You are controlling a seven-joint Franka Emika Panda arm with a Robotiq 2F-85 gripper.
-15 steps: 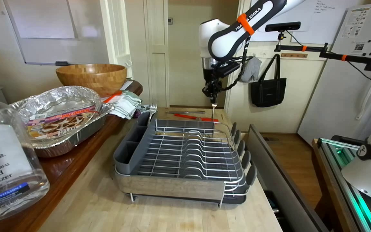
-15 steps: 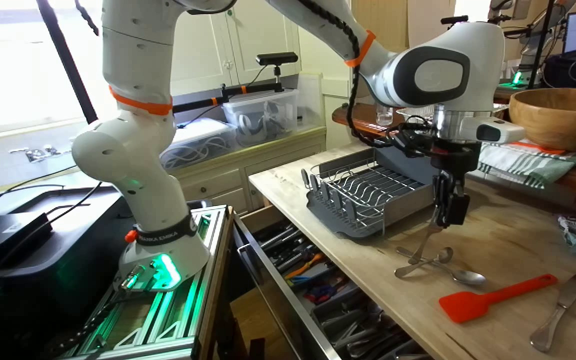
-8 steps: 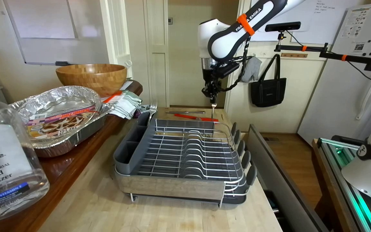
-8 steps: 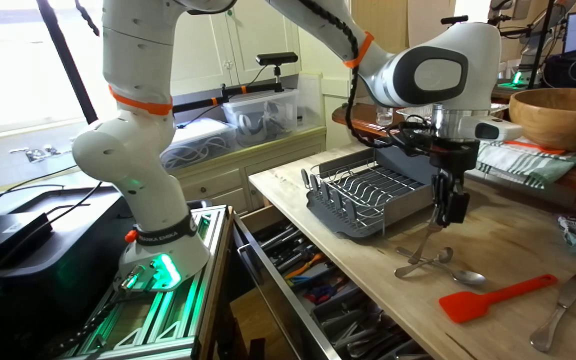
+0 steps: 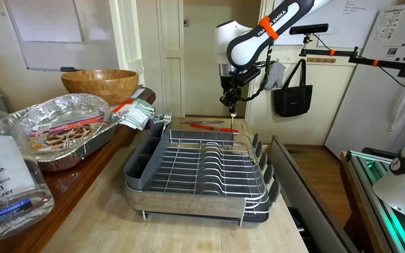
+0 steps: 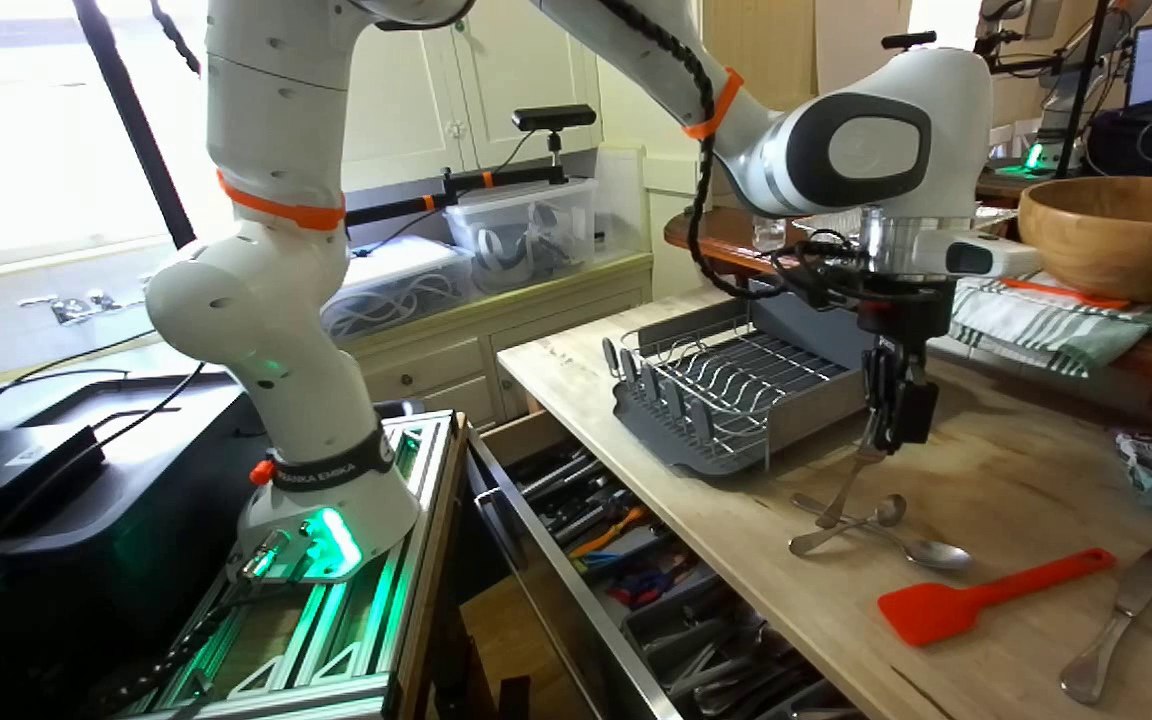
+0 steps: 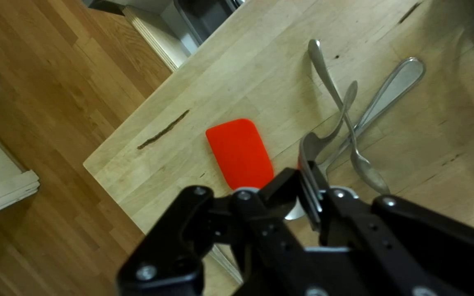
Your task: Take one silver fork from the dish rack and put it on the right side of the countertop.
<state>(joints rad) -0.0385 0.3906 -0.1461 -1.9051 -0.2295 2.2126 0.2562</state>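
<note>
I've got the silver fork (image 7: 314, 146) pinched at its tines in my gripper (image 7: 307, 187), its slim, dully shining handle slanting down toward two crossed spoons (image 7: 368, 173); whether it touches them I can't tell. It's over the countertop (image 6: 1016, 450), near one end of the dish rack (image 5: 188, 203), where a second fork (image 5: 167, 118) stands tines-up. The wood is pale and scuffed; a red spatula (image 7: 241, 154) and a knife (image 6: 1134, 593) lie on it. Beside it a drawer (image 5: 304, 193) gapes, and a black bag (image 5: 293, 102) hangs on the cream wall (image 5: 304, 130).
</note>
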